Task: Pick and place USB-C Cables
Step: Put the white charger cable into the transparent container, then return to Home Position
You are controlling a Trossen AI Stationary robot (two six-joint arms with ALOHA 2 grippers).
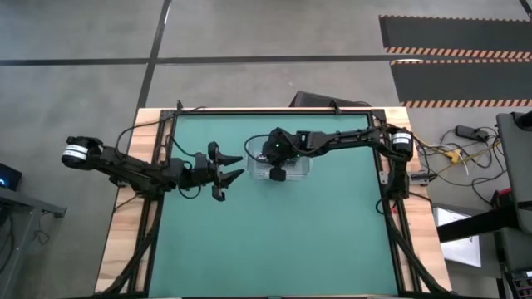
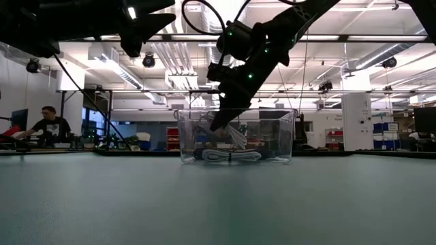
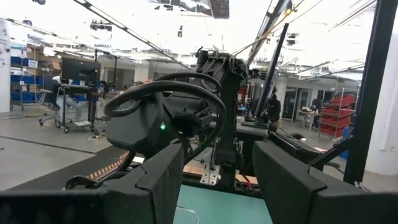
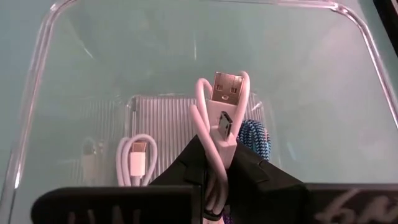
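cables are mostly sitting in the clear plastic container near the far middle of the green table. right gripper is reaching down into that container from above, and its jaws are pinching a white usb cable bundle right at the fold, with the big usb plug and a smaller plug sticking up past the fingertips. a blue-and-white braided cable is sitting right beside the held one, touching it or close to it, and another white cable is lying coiled on the container floor a bit apart. in the low view you can see a cable loop lying flat along the container bottom too.

left gripper is just hanging over the table beside the container, jaws partly open, holding nothing.

my guess is it's either mid-lift or mid-drop with that white bundle, can't tell which.

stuff that could go wrong from here: the grip is on a soft folded loop, so the cable could be slipping through the fingers or unfolding on the way up. the braided one is so close it might be getting dragged along. and if a plug is catching the container wall, the light container could be tipping or sliding with it.
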